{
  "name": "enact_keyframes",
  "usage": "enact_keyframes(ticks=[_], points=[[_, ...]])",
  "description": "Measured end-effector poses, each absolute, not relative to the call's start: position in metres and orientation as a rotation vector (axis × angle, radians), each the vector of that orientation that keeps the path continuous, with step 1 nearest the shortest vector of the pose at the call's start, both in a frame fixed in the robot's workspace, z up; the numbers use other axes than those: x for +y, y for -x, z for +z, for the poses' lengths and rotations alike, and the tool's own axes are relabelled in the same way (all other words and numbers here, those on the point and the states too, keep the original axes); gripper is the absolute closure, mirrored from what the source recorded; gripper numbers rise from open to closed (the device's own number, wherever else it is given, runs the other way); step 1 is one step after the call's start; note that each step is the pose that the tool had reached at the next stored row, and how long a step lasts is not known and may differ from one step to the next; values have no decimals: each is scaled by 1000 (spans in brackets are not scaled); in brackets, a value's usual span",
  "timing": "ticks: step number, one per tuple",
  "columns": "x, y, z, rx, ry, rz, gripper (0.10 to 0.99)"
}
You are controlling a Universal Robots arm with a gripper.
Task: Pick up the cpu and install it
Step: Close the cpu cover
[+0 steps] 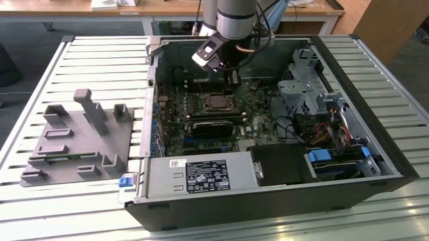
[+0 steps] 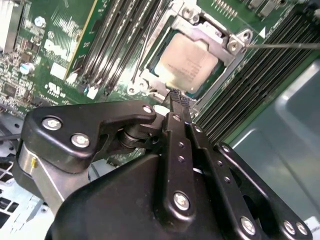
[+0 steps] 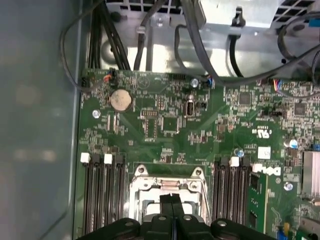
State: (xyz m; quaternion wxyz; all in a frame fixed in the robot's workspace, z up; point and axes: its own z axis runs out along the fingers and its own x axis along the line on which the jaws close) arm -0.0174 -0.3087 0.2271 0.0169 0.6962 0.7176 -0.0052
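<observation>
Ok, exterior view: gripper (image 1: 231, 84) is hanging inside the open pc case (image 1: 395, 165) over the motherboard (image 1: 174, 133). The cpu (image 1: 218, 102) is lying flat in the socket, approx 7 o'clock from the fingertips and close by.

Second wrist view: fingers (image 2: 172, 145) are pressing together, narrow gap, nothing between them. Gripper (image 2: 179, 97) tip is hovering just beside the cpu (image 2: 190, 62) edge. Cpu is sitting silver top up w/ the metal frame (image 2: 235, 42) around it. It's square, so no long axis.

First wrist view: gripper (image 3: 171, 200) is pointing down over the socket. Cpu (image 3: 149, 210) is sitting directly beneath, partly hidden by the closed-up fingers. Touching or not, can't tell.
</observation>
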Motion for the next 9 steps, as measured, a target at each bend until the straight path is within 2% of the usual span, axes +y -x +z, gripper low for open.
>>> enact_keyframes(ticks=[9], points=[[-309,32,221,2231,-2164,-16,980]])
